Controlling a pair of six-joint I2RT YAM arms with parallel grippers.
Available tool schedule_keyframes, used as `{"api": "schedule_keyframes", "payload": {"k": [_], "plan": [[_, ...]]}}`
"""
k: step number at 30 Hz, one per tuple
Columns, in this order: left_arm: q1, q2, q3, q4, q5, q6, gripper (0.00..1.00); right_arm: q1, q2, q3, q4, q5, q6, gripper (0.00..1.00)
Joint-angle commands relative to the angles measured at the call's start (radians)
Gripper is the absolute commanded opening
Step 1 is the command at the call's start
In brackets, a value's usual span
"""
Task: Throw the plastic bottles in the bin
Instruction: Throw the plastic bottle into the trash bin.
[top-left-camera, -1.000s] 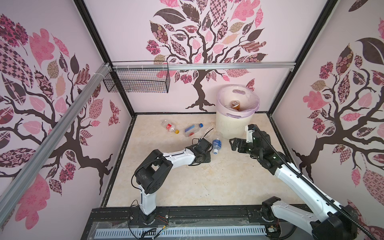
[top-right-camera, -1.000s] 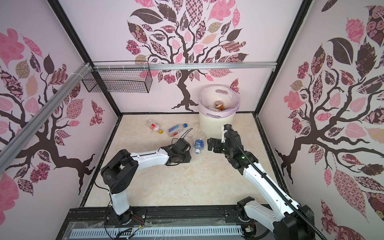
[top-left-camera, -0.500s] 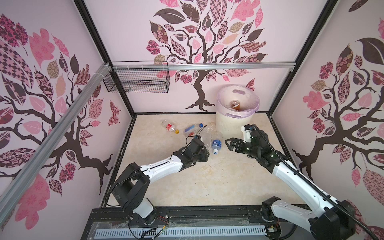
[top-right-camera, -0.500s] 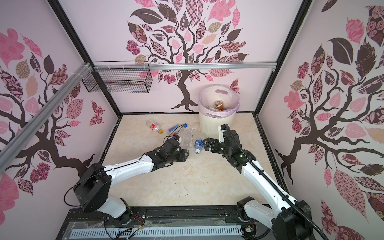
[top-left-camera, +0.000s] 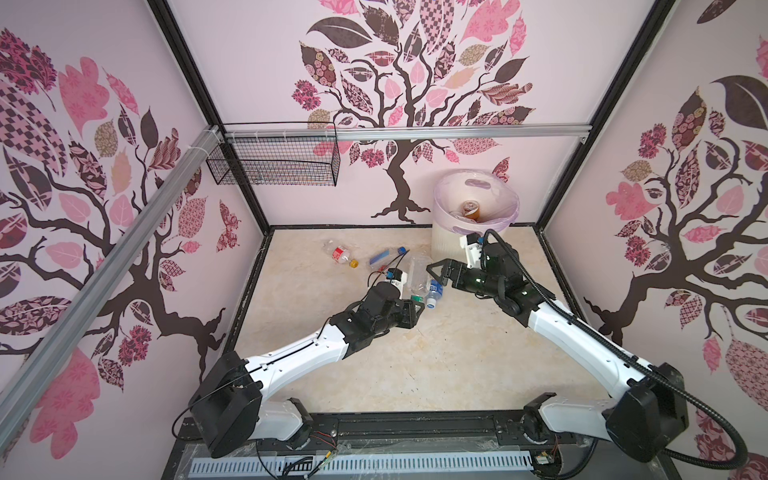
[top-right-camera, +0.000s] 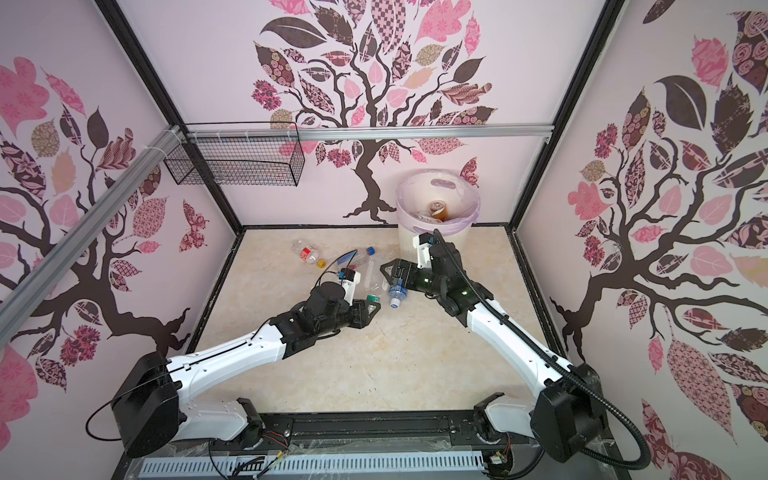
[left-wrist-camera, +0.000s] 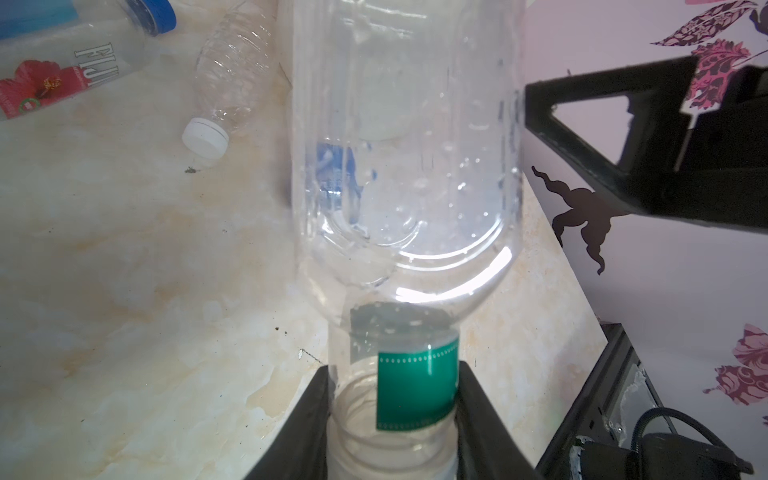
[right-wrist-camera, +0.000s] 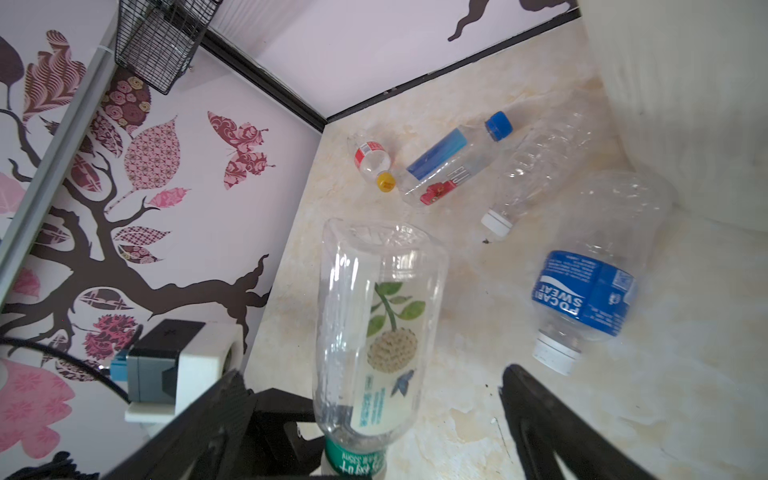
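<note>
Loose bottles (top-left-camera: 340, 254) are lying at eleven o'clock on the tabletop (top-left-camera: 415, 365). The left pincer (left-wrist-camera: 395, 415) is gripping a clear bottle (left-wrist-camera: 399, 166) by its green-labelled neck. The right pincer (right-wrist-camera: 372, 372) is gaping wide just beside it. The bin (top-left-camera: 446, 243) is standing at one o'clock.

Bin (top-left-camera: 446, 243): round, cream, ribbed, lilac liner. Upright, upper centre-right in both top views. A brown-labelled bottle (top-left-camera: 471, 210) lies inside.

On the counter left of the bin, all on their sides:
- red-label bottle (top-left-camera: 341, 254), yellow cap
- blue-label bottle (top-left-camera: 386, 256), blue cap, just right of it
- bare bottle (right-wrist-camera: 540, 162), clear, white cap

Pocari bottle (top-left-camera: 433, 291): blue label, white cap, on its side near frame centre.

Green-banded bottle (right-wrist-camera: 374, 324): clear, leaf-print label, neck clamped in the left pincer (left-wrist-camera: 395, 415), base pointing up-frame.
</note>
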Motion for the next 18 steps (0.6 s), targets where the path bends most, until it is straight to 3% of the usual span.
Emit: {"api": "schedule_keyframes", "payload": {"k": [1, 5, 11, 18], "plan": [[-0.008, -0.037, -0.036, 0.029, -0.015, 0.016, 0.31, 0.001, 0.062, 0.051, 0.038, -0.034, 0.029, 0.93], [-0.011, -0.054, -0.043, 0.029, -0.015, 0.014, 0.31, 0.011, 0.097, 0.076, 0.054, -0.05, 0.036, 0.83], [-0.023, -0.051, -0.039, 0.045, -0.014, 0.013, 0.31, 0.03, 0.134, 0.088, 0.077, -0.072, 0.047, 0.78], [-0.049, -0.044, -0.034, 0.05, -0.019, 0.017, 0.32, 0.036, 0.157, 0.089, 0.1, -0.086, 0.056, 0.63]]}}
